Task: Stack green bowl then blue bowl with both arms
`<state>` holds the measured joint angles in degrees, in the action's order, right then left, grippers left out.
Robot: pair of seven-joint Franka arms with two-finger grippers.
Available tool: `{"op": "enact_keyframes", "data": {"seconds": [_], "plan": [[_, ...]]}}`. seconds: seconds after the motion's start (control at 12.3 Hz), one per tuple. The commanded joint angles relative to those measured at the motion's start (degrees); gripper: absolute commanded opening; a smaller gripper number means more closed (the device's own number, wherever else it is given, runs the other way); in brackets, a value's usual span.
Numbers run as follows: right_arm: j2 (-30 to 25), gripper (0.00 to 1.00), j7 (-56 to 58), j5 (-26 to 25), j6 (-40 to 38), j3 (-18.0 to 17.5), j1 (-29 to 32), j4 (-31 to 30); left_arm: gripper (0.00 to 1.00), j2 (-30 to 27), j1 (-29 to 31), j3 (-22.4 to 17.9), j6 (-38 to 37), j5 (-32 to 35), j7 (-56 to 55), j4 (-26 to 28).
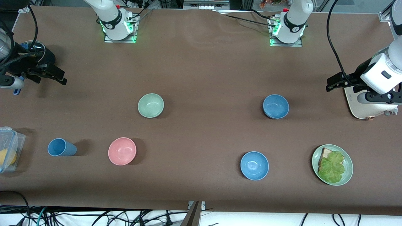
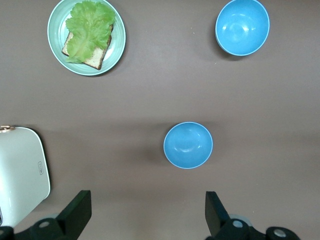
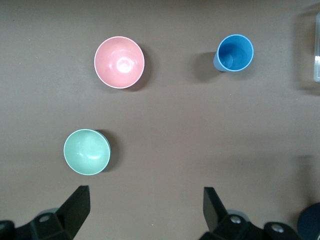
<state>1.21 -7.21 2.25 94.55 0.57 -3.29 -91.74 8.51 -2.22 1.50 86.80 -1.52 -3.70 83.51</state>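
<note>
The pale mint-green bowl (image 1: 150, 105) sits upright on the brown table, toward the right arm's end; it also shows in the right wrist view (image 3: 87, 151). The muted steel-blue bowl (image 1: 275, 106) sits toward the left arm's end and shows in the left wrist view (image 2: 188, 145). My left gripper (image 1: 333, 83) is open and empty, up in the air at its end of the table, its fingers wide apart (image 2: 147, 200). My right gripper (image 1: 59, 76) is open and empty, up in the air at its end, apart from the green bowl (image 3: 145, 197).
A brighter sky-blue bowl (image 1: 254, 165) and a pale green plate (image 1: 348, 169) with bread and lettuce lie nearer the front camera. So do a pink bowl (image 1: 122, 151) and a blue cup (image 1: 61, 147). A cream flat device (image 1: 364, 108) lies under the left gripper. A clear box (image 1: 8, 149) is at the right arm's end.
</note>
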Motion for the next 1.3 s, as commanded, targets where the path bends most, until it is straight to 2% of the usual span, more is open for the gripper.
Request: {"op": "enact_keyframes", "data": {"seconds": [0.0, 1.22], "plan": [[0.9, 1.0, -1.2, -0.3, -1.6, -0.2, 0.0, 2.2, 1.0, 0.0, -0.3, -0.1, -0.9, 0.9, 1.1, -1.1], [1.3, 1.0, 0.0, -0.3, -3.0, 0.2, 0.4, 2.2, 1.0, 0.9, -0.2, -0.1, -0.8, 0.7, 1.2, -1.8]]}}
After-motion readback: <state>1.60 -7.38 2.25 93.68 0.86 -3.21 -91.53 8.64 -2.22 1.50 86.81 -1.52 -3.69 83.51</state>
